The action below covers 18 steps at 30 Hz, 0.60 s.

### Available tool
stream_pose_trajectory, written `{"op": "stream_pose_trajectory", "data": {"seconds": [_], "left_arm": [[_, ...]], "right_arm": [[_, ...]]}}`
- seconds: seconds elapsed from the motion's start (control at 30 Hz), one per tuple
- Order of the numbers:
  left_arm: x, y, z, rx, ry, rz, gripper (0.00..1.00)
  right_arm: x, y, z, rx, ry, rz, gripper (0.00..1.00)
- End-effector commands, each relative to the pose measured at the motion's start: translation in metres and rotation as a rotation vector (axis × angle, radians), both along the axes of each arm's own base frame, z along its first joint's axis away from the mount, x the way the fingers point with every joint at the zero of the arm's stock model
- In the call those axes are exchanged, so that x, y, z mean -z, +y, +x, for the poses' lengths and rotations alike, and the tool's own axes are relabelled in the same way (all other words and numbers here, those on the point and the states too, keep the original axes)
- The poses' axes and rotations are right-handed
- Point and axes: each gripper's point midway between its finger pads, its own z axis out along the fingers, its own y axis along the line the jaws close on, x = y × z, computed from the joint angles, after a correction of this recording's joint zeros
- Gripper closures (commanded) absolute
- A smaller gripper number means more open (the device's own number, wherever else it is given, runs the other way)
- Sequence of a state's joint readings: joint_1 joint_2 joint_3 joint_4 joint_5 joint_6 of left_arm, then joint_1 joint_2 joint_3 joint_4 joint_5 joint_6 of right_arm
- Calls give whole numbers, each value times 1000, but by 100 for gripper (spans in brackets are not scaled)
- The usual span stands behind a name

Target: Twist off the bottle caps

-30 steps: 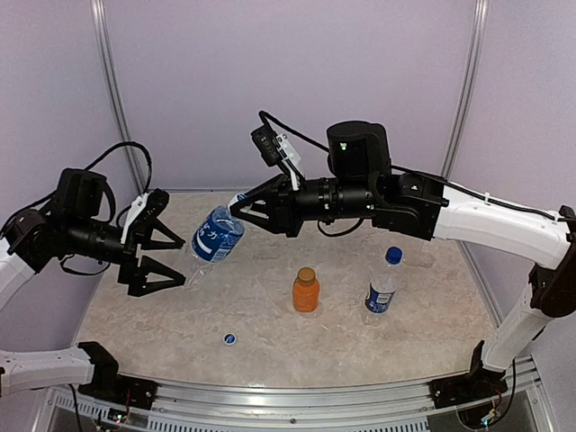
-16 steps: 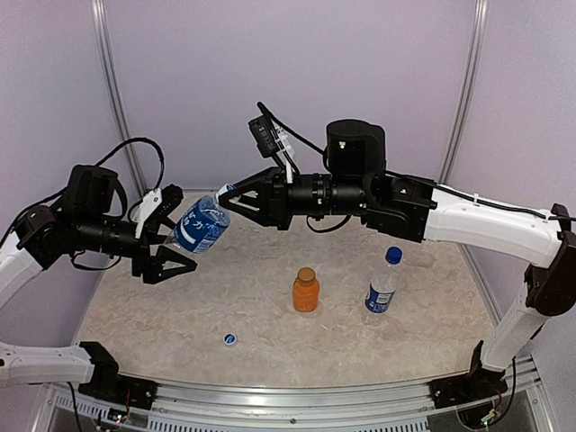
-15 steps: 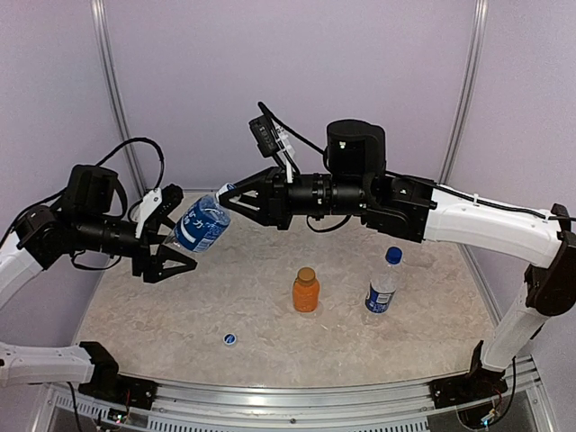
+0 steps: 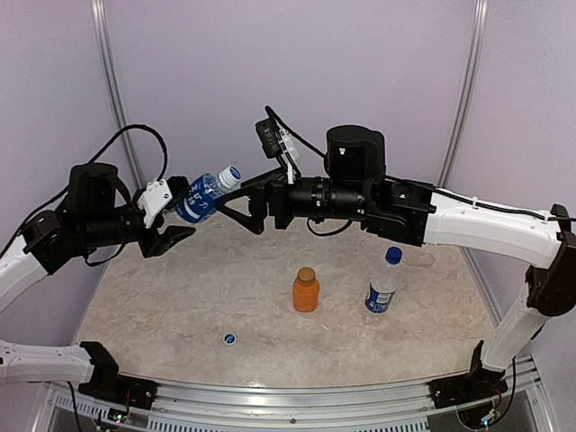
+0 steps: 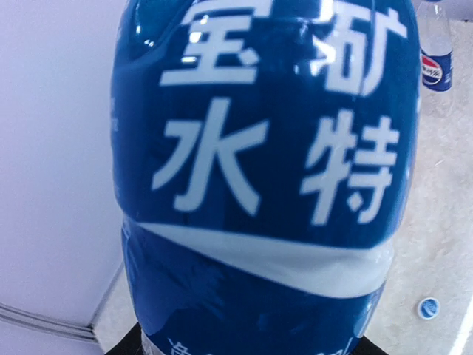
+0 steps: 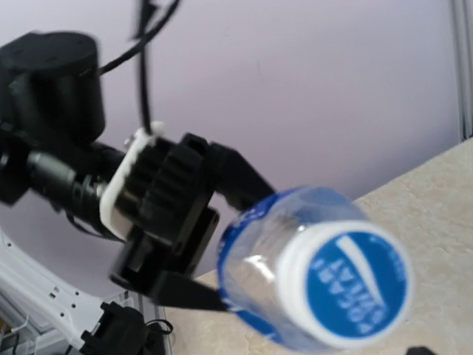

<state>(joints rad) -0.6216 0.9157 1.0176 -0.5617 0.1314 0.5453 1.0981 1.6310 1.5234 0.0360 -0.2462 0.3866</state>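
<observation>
top external: i'm clamping left gripper on blue-label bottle in midair, its cap still on, right gripper hanging wide apart beside it. loose cap lying on table; orange bottle, standing bottle waiting capped.

Raised bottle: clear plastic. Its label is deep blue with large white characters and a white curved band beneath them.
Top cap: white rim, blue face, white swoosh and small white lettering.
Juice bottle: orange. Brown cap: golden-brown, plain.
Standing bottle: clear, blue label with white marking. Blue cap: plain blue.
Loose cap: blue, white mark on top.
Table: beige, marbled, faint grey veining.
Walls: pale lilac, no pattern.
Right arm: white shell, black wrist end. Left arm: mostly black.
</observation>
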Motion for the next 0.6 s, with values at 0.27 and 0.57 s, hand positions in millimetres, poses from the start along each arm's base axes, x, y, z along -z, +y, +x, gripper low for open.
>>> {"op": "stream_pose_trajectory", "data": {"seconds": [0.27,0.57], "left_arm": [[-50,15,50,-145,-684,347,56],[-37,8,45,-89,-679,380,56]], "right_arm": [[3,-19,41,81,181,58,29],[1,-12,45,51,190,81,34]]}}
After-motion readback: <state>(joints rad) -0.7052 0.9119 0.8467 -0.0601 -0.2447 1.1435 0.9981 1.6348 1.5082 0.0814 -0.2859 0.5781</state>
